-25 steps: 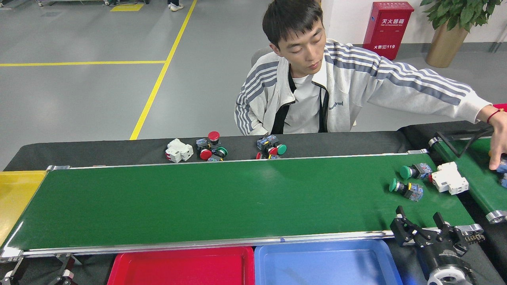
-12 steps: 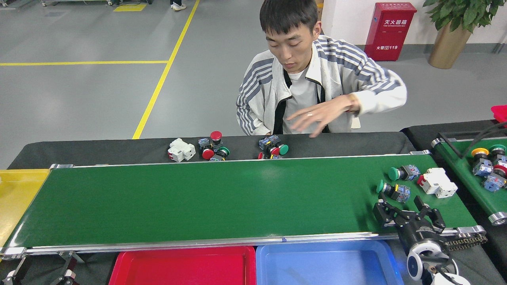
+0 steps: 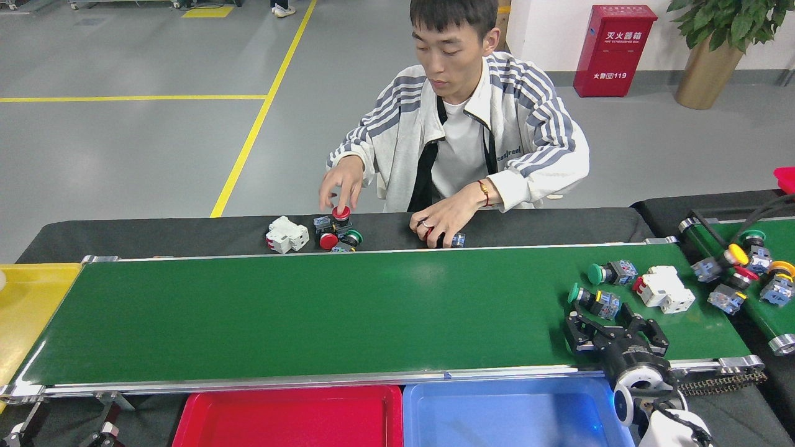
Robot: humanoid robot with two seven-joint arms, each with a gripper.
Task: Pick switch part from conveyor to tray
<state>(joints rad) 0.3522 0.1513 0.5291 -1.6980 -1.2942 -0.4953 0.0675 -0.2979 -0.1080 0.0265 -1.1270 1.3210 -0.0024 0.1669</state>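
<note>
The conveyor is a long dark-green belt with silver rails. At its right end lie a green-capped switch part, a second green-capped one and a white breaker with a red lever. My right gripper hovers open over the belt's near right edge, just short of the nearer green-capped part, with nothing between its fingers. A red tray and a blue tray sit below the near rail. My left gripper is out of view.
A person sits behind the conveyor, one hand on a red button in a small pile, the other hand on more parts. A yellow tray is at the left end. A smaller belt at the right carries several parts.
My right gripper moved left and forward over the belt toward the nearer green-capped part. The three parts drifted left. The person's arm left the right belt and both hands came down on the parts behind.
</note>
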